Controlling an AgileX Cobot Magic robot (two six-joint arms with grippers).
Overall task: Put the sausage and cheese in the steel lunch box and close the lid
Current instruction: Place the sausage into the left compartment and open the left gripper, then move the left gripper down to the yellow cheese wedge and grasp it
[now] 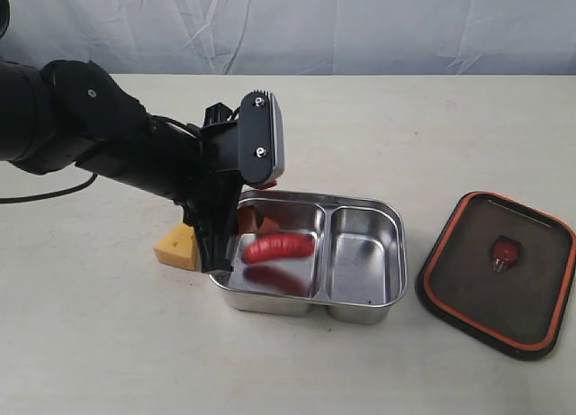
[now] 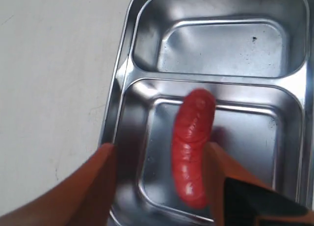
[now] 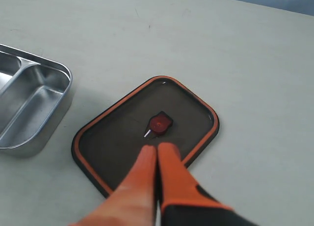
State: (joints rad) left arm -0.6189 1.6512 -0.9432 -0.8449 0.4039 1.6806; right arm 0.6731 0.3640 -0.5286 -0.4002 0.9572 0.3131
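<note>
The steel lunch box (image 1: 397,253) stands mid-table with two compartments. The red sausage (image 1: 278,246) hangs just above the floor of its left compartment, with its reflection below it. My left gripper (image 1: 256,208) is open over that compartment. In the left wrist view the sausage (image 2: 192,146) lies against one orange finger (image 2: 216,167), far from the other finger. The yellow cheese (image 1: 176,247) sits on the table at the box's left side, partly hidden by my left arm. The dark lid (image 1: 499,298) lies right of the box, orange rim up. My right gripper (image 3: 157,148) is shut and empty clear of the lid (image 3: 117,138).
The right compartment (image 1: 362,257) of the box holds nothing. A red valve (image 3: 160,123) sits at the lid's centre. The box's corner (image 3: 49,88) shows in the right wrist view. A black cable (image 1: 45,195) trails off the table's left edge. A pale backdrop hangs behind.
</note>
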